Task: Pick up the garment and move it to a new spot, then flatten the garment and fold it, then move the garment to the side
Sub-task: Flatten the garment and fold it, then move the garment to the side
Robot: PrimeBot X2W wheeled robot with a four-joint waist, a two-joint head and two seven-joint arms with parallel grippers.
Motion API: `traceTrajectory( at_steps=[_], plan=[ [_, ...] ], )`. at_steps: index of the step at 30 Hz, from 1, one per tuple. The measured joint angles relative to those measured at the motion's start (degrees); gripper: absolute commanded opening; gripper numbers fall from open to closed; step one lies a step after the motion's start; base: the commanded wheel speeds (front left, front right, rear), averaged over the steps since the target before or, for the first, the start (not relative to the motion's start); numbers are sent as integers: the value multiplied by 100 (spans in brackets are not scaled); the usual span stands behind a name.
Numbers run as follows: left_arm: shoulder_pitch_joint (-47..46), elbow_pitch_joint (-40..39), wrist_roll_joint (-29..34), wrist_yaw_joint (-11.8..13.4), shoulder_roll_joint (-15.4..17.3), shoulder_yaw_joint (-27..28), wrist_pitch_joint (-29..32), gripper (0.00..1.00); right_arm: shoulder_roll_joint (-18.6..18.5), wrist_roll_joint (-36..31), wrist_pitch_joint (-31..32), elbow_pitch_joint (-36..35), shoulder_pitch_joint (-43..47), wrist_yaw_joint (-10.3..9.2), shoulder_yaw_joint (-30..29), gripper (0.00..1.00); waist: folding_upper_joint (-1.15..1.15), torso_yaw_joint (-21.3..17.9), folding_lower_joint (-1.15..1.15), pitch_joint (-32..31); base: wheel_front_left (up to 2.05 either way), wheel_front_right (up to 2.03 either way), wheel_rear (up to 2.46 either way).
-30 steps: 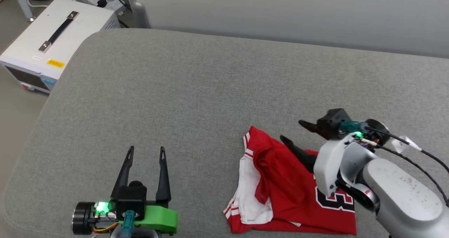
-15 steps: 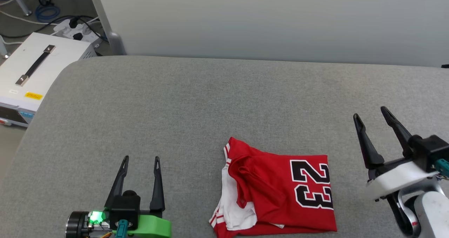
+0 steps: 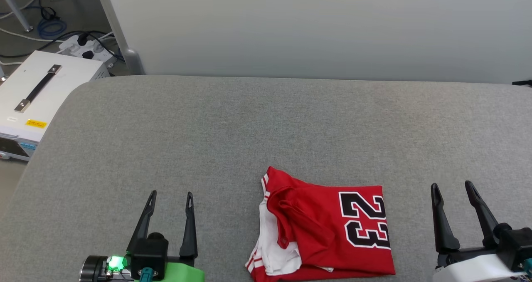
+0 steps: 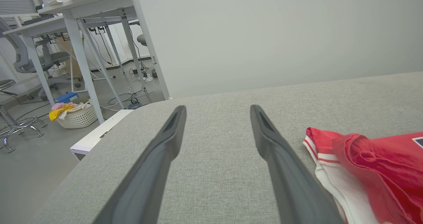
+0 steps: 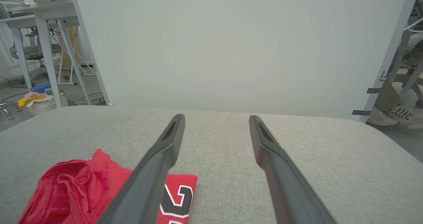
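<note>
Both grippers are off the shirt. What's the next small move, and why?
Probably ease the left gripper toward the bunched left edge of the red jersey-style T-shirt with white sleeves. It lies folded on the grey cushion, but red cloth is rumpled there and a white sleeve pokes out. Left and right gripper both stand open, clear of it.

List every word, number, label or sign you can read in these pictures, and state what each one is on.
"23": black digits edged in white, on the red garment, lying sideways in the head view.
Yellow sticker on the white box: print too small to read.
</note>
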Motion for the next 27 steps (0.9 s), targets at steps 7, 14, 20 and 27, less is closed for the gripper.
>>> traceTrajectory(
  at_steps=[7, 14, 20, 27],
  plan=[
    [33, 10, 0, -27, 4, -3, 0, 100, 37, -83, 0, -34, 159, 0, 7, 100, 0, 30, 0, 15, 0, 0, 0],
    [30, 45, 0, -30, 4, -12, 0, 100, -386, -138, 2, -78, -229, 0, 54, 100, 0, 90, 0, 46, 0, 0, 0],
    [0, 69, 1, -65, 3, -41, 0, 100, -1152, 289, 379, -189, -1185, 0, 7, 100, 0, 167, 0, 142, 0, 0, 0],
    [-57, 76, 2, -81, -4, -52, 0, 100, -2017, 1627, 2459, -185, -1746, 0, 659, 100, 0, 279, 0, 263, 0, 0, 0]
  ],
)
